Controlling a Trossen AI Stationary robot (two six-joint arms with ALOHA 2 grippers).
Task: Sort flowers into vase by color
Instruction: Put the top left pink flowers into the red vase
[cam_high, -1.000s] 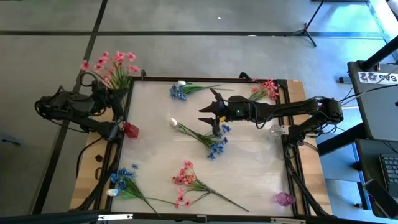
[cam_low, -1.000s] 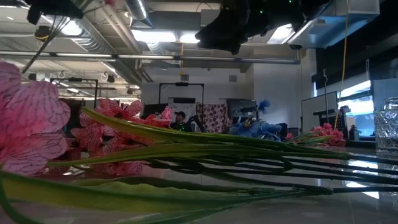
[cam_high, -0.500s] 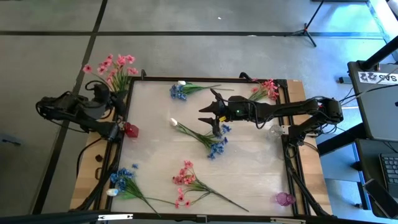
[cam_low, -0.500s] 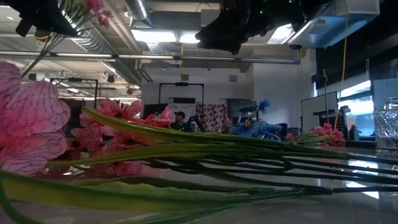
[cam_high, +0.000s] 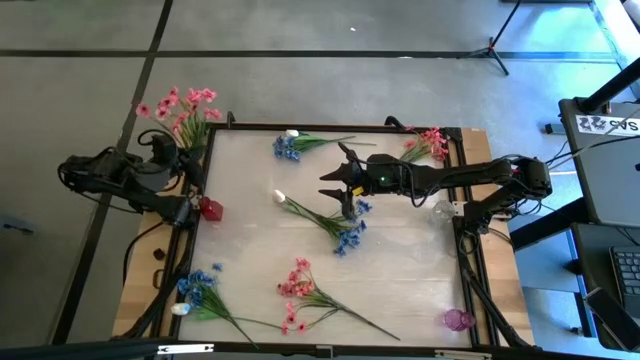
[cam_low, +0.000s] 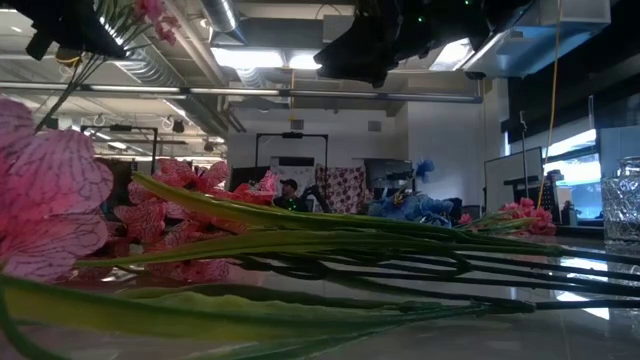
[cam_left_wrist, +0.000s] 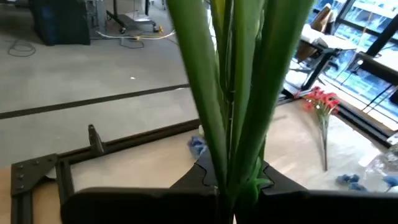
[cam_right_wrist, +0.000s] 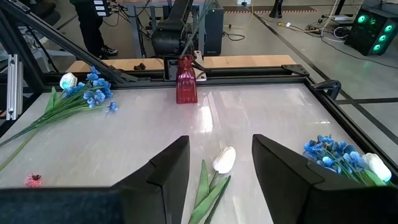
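Since the pink sprig (cam_high: 181, 106) is light, limp and top-heavy, it is best taken low on the stem; it is held past the table's (cam_high: 420, 250) far-left corner, clenched in the left gripper (cam_high: 178, 160). Over a white-and-blue sprig (cam_high: 322, 218) mid-table, the right gripper (cam_high: 349, 203) is spread, holding nothing.

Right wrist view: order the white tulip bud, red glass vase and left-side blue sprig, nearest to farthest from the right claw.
1. White tulip bud, between the open right claw's fingers.
2. Red glass vase, at the table's far edge.
3. Blue sprig, beside the far frame; farther than the vase.
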